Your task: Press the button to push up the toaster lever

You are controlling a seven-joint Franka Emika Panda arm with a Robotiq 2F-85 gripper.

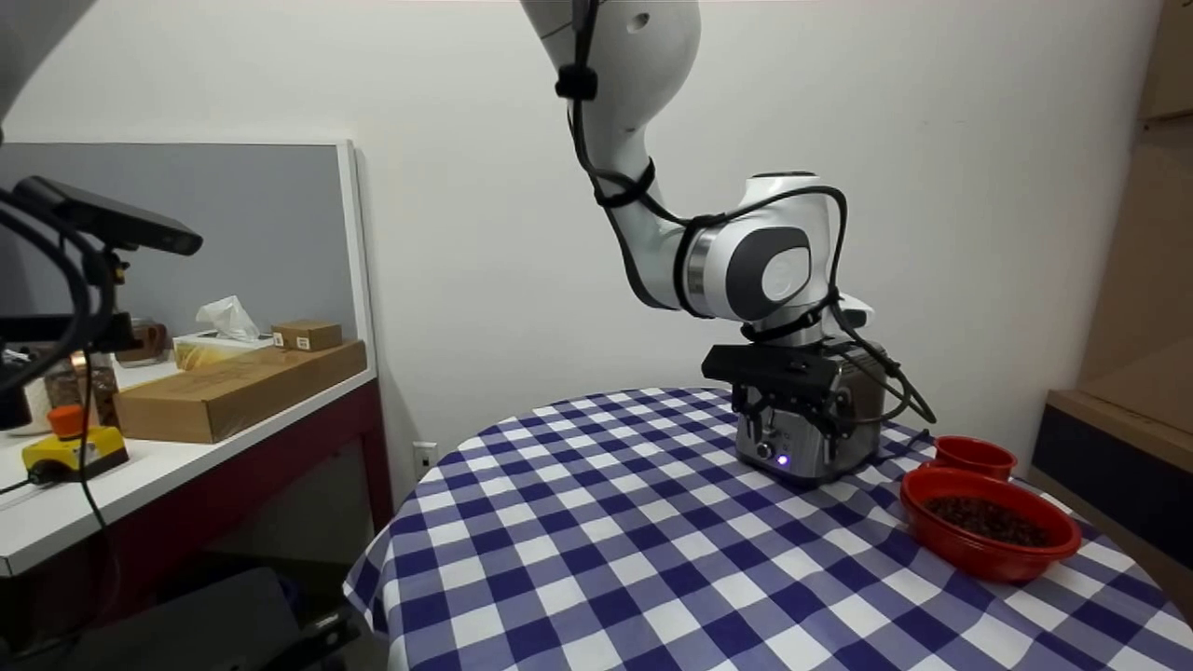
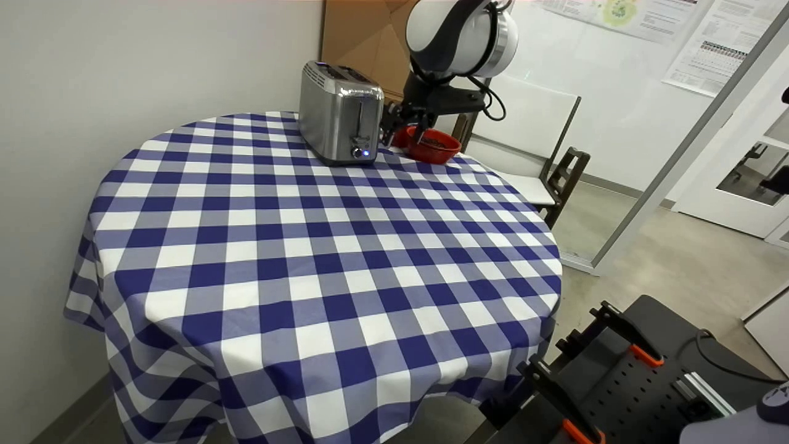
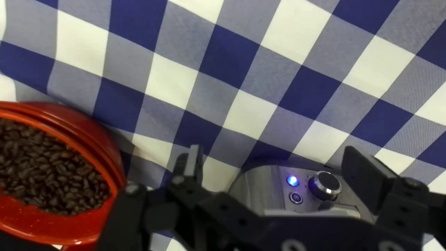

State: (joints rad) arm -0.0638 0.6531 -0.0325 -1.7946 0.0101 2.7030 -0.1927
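The silver toaster (image 1: 797,447) stands on the checked tablecloth, and it also shows in an exterior view (image 2: 330,120) and the wrist view (image 3: 258,188). Its front has a lit blue button (image 3: 292,180), a dark button (image 3: 295,198) below it in the wrist view, and a knob (image 3: 325,184). The lever (image 3: 343,210) sits low, close to the knob, partly hidden by my gripper body. My gripper (image 3: 274,165) is open and empty, its fingers spread to either side of the toaster's front panel. In both exterior views the gripper (image 1: 792,415) (image 2: 405,132) hangs close in front of the toaster, pointing down. Contact cannot be told.
A red bowl (image 1: 988,564) of dark beans stands beside the toaster, and it also shows in the wrist view (image 3: 104,150). A red cup (image 1: 974,455) stands behind the bowl. A wall is behind the table (image 2: 296,246). A chair (image 2: 524,135) stands beyond the table.
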